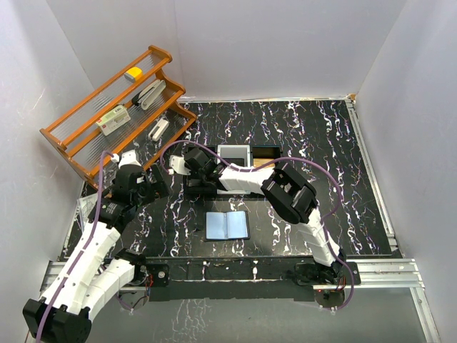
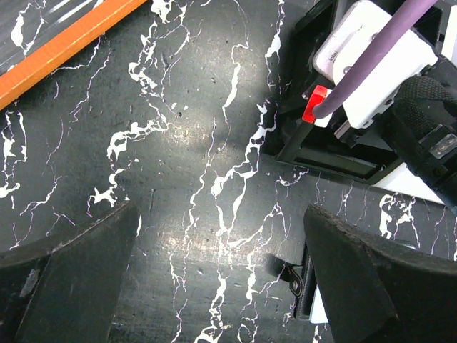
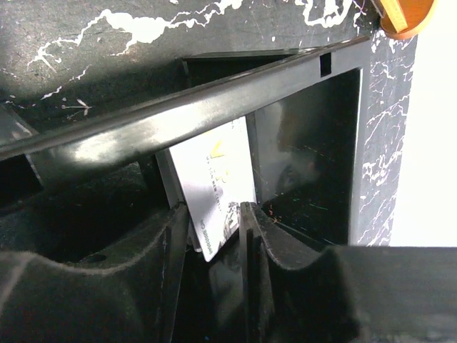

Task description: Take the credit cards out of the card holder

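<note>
The right hand [image 3: 212, 214] is released, narrowly parted around a white card [image 3: 214, 171] in the black tray [image 3: 235, 93]. The left hand [image 2: 221, 211] is spread wide. The card holder [image 1: 227, 225] lies open at the tray's 6 o'clock.

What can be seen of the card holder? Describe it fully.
The card holder lies opened flat, glossy light blue-grey inside facing up, a dark crease down its middle, thin black border. It rests on the black, white-veined table near the front edge; only the table touches it. Whether its pockets hold cards cannot be told.
</note>
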`<move>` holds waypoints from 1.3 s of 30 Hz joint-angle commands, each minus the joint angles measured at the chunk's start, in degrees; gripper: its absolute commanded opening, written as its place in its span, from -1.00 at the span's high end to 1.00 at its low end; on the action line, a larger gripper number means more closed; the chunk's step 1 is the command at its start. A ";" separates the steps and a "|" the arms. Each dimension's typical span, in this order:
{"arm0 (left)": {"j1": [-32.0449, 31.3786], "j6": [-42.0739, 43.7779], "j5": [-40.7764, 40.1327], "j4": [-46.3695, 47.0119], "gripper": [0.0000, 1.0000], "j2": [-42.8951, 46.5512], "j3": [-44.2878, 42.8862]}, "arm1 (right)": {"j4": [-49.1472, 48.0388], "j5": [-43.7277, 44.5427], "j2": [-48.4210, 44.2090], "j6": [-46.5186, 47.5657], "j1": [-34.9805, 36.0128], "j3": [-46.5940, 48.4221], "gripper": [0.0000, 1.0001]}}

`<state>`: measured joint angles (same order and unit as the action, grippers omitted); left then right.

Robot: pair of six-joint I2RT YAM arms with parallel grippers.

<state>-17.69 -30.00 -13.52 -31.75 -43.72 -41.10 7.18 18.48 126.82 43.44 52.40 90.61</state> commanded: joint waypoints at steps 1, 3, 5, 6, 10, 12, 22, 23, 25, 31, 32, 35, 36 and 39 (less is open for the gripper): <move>0.28 0.81 0.80 0.13 -0.97 -0.98 -0.04 | -1.74 -0.28 -0.88 0.46 0.02 -0.17 0.29; 0.27 1.03 1.44 0.40 -0.97 -1.25 0.01 | -1.82 -0.21 -1.00 0.44 0.06 -0.26 0.24; 0.25 1.16 1.86 0.59 -0.97 -1.44 -0.01 | -1.97 -0.45 -1.33 -0.18 0.06 -0.13 0.21; 0.29 1.21 2.00 0.67 -0.97 -1.53 -0.01 | -2.11 -0.57 -1.53 -0.59 0.07 -0.09 0.18; 0.29 1.30 2.43 0.85 -0.97 -1.58 0.14 | -3.73 -0.52 -2.73 -2.07 0.06 -0.29 0.15; 0.29 1.39 2.63 0.98 -0.97 -1.59 0.29 | -4.66 -0.73 -3.53 -3.08 0.07 -0.46 0.14; 0.29 1.60 2.91 1.17 -0.97 -1.66 0.26 | -9.13 -3.80 -11.39 -12.23 0.05 -2.05 0.04; 0.27 1.65 3.11 1.26 -0.97 -1.59 0.32 | -10.41 -3.76 -13.05 -14.16 -0.03 -3.19 0.03; 0.29 1.74 3.58 1.46 -0.97 -1.48 0.32 | -14.45 -2.60 -17.36 -19.37 -0.10 -6.93 0.01; 0.25 2.89 9.38 3.81 -0.97 -1.03 1.36 | -14.49 4.98 -35.26 -49.90 -0.82 -23.59 -0.18; 0.21 3.33 11.51 4.46 -0.97 -1.46 1.60 | -11.84 5.41 -38.19 -55.93 -1.08 -25.96 -0.18; 0.15 2.46 20.02 5.84 -0.97 -4.47 1.20 | -4.23 5.70 -45.67 -71.78 -1.66 -34.46 -0.20; 0.15 1.57 23.82 6.83 -0.97 -5.48 1.24 | -2.53 4.67 -48.05 -75.75 -1.75 -37.11 -0.26; -0.06 -2.48 32.00 10.18 -0.97 -7.77 1.71 | 3.61 -1.11 -53.46 -87.65 -1.97 -42.44 -0.38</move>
<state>-17.69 -28.82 4.14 -26.09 -49.25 -39.88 0.73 21.37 77.93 -19.90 50.63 54.02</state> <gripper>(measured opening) 0.985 0.671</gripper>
